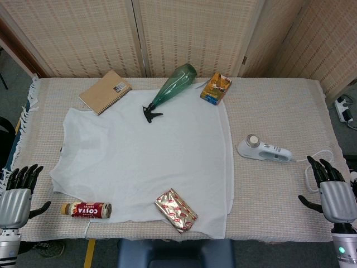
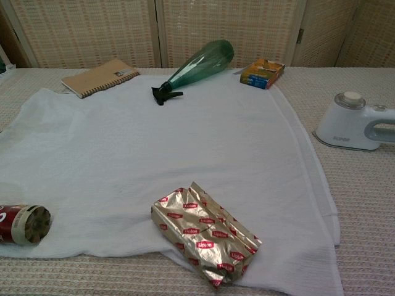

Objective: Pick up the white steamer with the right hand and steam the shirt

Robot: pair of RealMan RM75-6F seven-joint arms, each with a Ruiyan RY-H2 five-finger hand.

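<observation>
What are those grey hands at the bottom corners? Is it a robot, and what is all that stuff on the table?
Yes, it's a robot with two arms. The top picture is from a camera on its chest, the other from its head. The left hand and right hand are open, holding nothing. A white shirt lies flat on the table. Beside it sits a white steamer for smoothing clothes. Around or on the shirt are a notebook, a green spray bottle, an orange box, a coffee bottle and a shiny tea packet.
</observation>
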